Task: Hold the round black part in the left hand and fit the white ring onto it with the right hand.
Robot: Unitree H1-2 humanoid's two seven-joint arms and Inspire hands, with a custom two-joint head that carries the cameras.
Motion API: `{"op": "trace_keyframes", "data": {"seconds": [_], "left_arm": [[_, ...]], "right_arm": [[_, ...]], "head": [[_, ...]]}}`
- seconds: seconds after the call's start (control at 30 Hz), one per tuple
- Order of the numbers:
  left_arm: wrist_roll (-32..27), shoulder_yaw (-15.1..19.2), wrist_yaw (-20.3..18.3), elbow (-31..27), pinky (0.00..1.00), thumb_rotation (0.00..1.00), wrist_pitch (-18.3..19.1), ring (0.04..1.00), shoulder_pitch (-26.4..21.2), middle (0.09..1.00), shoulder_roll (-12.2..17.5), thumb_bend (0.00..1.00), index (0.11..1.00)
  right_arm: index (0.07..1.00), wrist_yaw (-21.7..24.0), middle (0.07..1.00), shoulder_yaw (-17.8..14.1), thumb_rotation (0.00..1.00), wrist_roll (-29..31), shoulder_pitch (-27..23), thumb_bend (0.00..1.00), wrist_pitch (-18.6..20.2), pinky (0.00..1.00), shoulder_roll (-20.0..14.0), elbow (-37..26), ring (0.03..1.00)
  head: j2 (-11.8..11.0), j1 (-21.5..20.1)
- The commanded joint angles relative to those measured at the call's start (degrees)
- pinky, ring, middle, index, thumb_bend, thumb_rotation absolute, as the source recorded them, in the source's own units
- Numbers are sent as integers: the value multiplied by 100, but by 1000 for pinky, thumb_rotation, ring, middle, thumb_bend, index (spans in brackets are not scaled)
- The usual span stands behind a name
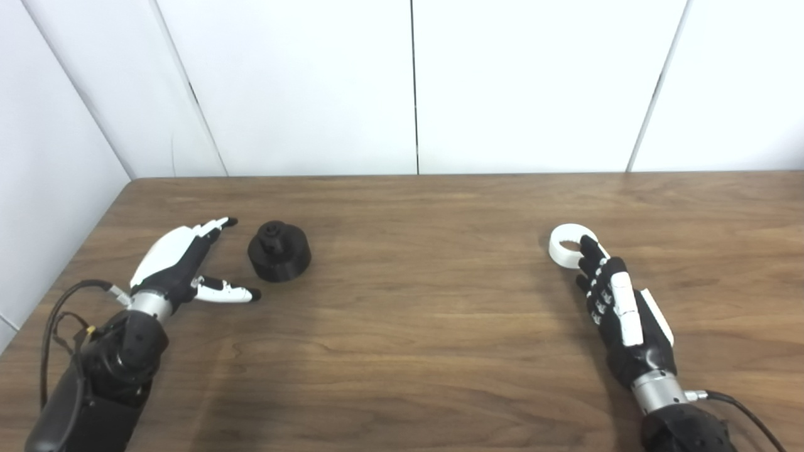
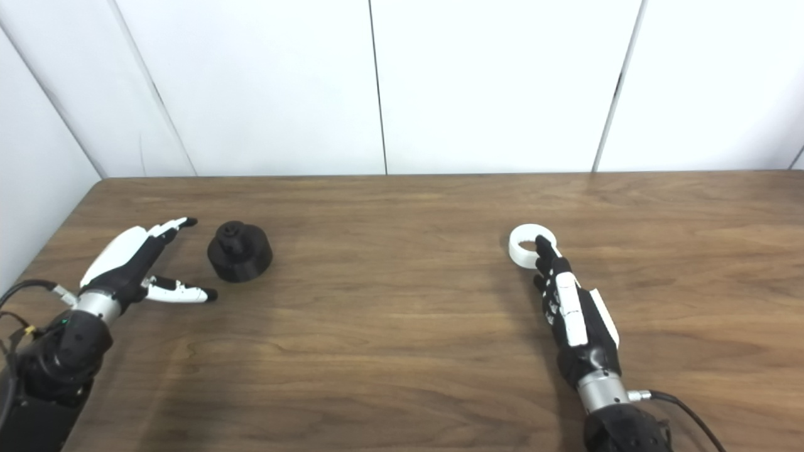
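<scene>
On the left side of the brown wood-grain surface [image 1: 414, 326], a round black plastic part [image 1: 279, 251] with a smaller raised knob on top is seen standing upright, untouched. Just beside it, to the left, the left hand [image 1: 182, 263] is recorded lying low over the surface, spread wide: the white-backed fingers [image 1: 210, 229] are extended past the far-left side of the part, and the thumb [image 1: 229, 292] is pointed across its near side. A clear gap of bare wood is noted between the part and both fingers and thumb; nothing is held.

Well apart, on the right side of the surface, a white plastic ring [image 1: 570, 246] is seen lying flat with its opening upward. The right hand [image 1: 619, 314] is stretched out toward it with straight fingers, the palm turned inward. One black fingertip is seen over the near-right edge of the ring; whether contact is made cannot be told from either view. No grasp on the ring is observed, and the hand is recorded as unclenched and empty.

Cables are noted at both wrists. White wall panels [image 1: 414, 81] are seen behind the surface. No containers are observed.
</scene>
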Motion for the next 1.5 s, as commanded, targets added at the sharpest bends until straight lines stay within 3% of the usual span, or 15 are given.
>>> {"op": "trace_keyframes", "data": {"seconds": [0.0, 0.23, 0.63, 1.03, 1.47], "left_arm": [[123, 13, 1, -21, 925, 221, 35, 1000, -327, 978, 227, 897, 928], [70, -40, -49, 97, 932, 245, 103, 1000, -467, 976, 184, 887, 911], [67, -186, -486, 33, 881, 288, 709, 1000, -646, 979, 194, 881, 906], [20, -329, -796, 65, 883, 288, 846, 1000, -769, 976, 233, 868, 914], [139, -494, -769, 128, 869, 289, 799, 1000, -900, 955, 183, 887, 898]], "right_arm": [[953, 39, 987, 40, 1000, -24, -100, 543, -182, 1000, -11, -76, 1000], [948, 30, 984, 24, 1000, 5, -86, 537, -142, 1000, -2, -108, 1000], [957, 62, 990, 17, 1000, 41, -65, 529, -168, 1000, -18, -104, 1000], [958, 67, 991, 32, 1000, 39, -43, 527, -183, 1000, -32, -126, 1000], [963, 52, 995, 45, 1000, 8, 8, 533, -194, 1000, -14, -144, 1000]], "head": [[-1, 5], [-2, 3], [6, -12], [18, -8], [5, -32]]}}
